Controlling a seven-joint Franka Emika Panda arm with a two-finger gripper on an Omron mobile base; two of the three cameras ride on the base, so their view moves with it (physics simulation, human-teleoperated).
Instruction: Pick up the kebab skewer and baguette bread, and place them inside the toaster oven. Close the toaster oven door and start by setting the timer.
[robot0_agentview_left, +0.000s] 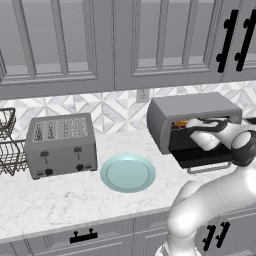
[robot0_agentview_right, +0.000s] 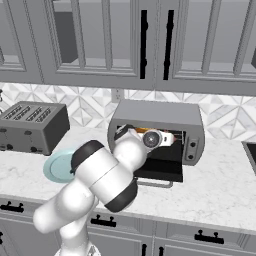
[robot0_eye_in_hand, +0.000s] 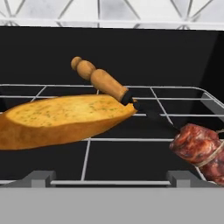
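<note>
Marble counter (robot0_agentview_left: 60, 200) carrying one four-slot toaster (robot0_agentview_left: 61, 145), one plate (robot0_agentview_left: 128, 173), one toaster oven (robot0_agentview_left: 192, 120). Door (robot0_agentview_left: 202, 159) dropped flat toward counter edge. On wire rack (robot0_eye_in_hand: 144, 140): one baguette bread (robot0_eye_in_hand: 61, 120) at 9 o'clock, one kebab skewer (robot0_eye_in_hand: 131, 103) running from 11 to 4. Gripper (robot0_agentview_right: 170, 138) at oven mouth, spread wide, holding nothing; open rack at 6 o'clock.

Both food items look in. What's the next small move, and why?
Probably back the hand straight out of the toaster oven. The baguette bread and kebab skewer both lie on the wire rack, the jaws are open and hold nothing, and the toaster oven door is still folded down. The arm must clear the opening before the door can close.
</note>
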